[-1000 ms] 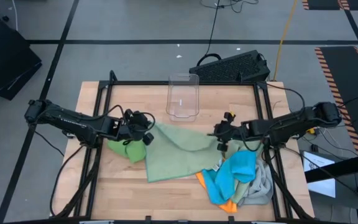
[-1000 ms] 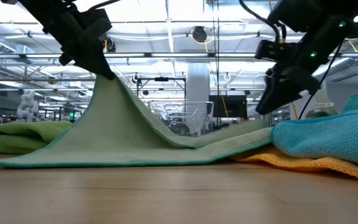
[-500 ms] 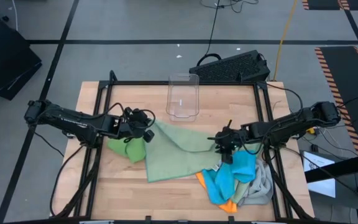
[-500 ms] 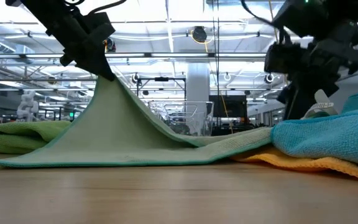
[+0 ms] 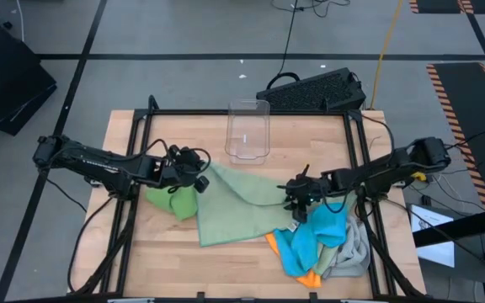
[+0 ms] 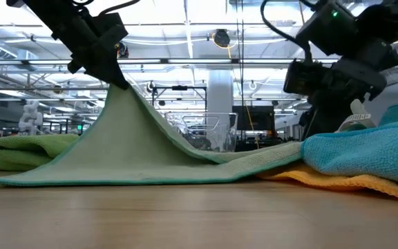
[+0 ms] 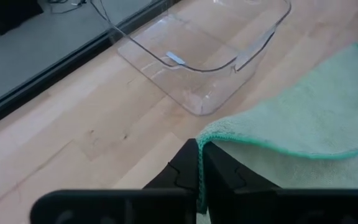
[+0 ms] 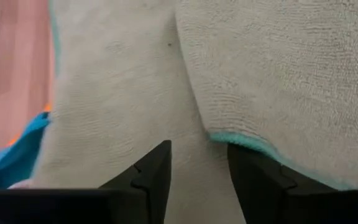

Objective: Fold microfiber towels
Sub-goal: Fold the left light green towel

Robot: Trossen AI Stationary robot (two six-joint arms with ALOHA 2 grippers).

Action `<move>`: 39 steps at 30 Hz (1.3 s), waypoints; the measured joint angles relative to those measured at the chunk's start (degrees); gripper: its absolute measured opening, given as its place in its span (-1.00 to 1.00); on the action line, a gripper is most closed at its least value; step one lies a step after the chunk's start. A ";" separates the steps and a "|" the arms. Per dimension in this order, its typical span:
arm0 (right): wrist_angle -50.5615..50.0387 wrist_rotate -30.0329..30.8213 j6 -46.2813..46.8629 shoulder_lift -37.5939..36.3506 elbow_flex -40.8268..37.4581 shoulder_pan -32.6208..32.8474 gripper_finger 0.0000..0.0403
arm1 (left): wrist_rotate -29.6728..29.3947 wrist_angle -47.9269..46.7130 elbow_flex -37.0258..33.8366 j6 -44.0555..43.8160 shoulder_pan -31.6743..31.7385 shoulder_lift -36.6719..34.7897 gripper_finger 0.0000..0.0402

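A sage green towel (image 5: 234, 206) lies spread in the middle of the table, its far left corner lifted into a peak (image 6: 119, 93). My left gripper (image 5: 200, 175) is shut on that corner. My right gripper (image 5: 297, 200) is open, pointing down over the towel's right part (image 8: 123, 93), beside a turned-over teal-hemmed edge (image 8: 247, 146). A bright green towel (image 5: 171, 200) lies bunched at the left, under the sage one's edge. Blue (image 5: 318, 236), orange (image 5: 310, 276) and light grey (image 5: 354, 252) towels lie heaped at the near right. My left gripper pinches the sage towel's far left corner (image 7: 202, 138) between its two shut fingers, at the teal hem. It holds the corner lifted above the table. The cloth slopes down from it, and the rest of the towel lies on the table. My right gripper's fingertips are low over the sage towel; I cannot tell whether they touch it.
A clear plastic bin (image 5: 248, 130) stands at the table's far middle, just beyond the sage towel. A black keyboard-like object (image 5: 314, 91) lies past the far edge. A black frame rail (image 5: 247, 112) runs around the table. Bare wood (image 5: 226, 269) shows along the near edge.
My right gripper has gone down and a little toward the table's near and left side, onto the right part of the sage towel, turning as it went. The sage towel's peak has not moved.
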 joint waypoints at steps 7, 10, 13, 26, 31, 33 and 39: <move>7.95 4.53 -3.09 3.75 -0.04 -0.36 -0.31 | 0.18 0.20 0.00 -0.02 0.00 0.00 -0.92; 11.87 4.37 -5.38 3.68 -0.02 -0.37 -0.49 | 0.65 0.45 0.00 -0.04 0.00 0.00 -0.91; 12.66 4.12 -7.43 3.03 -0.02 -0.42 -0.75 | 1.92 0.40 0.00 0.15 -0.24 0.00 -0.96; 11.64 -0.50 -1.21 -6.33 0.00 -1.49 -0.99 | 5.14 0.83 0.00 0.69 -5.77 0.00 -0.88; 7.89 -1.51 -1.11 -10.57 0.00 -1.51 -0.98 | 5.25 4.81 0.00 2.82 -10.29 0.00 -0.87; 5.93 -2.46 -1.11 -13.09 0.00 -1.53 -0.99 | 5.12 6.56 0.00 4.22 -12.26 0.00 -0.87; -4.18 -7.54 1.34 -20.79 0.00 -1.53 -0.99 | 3.52 9.31 0.02 5.21 -17.74 1.06 -0.87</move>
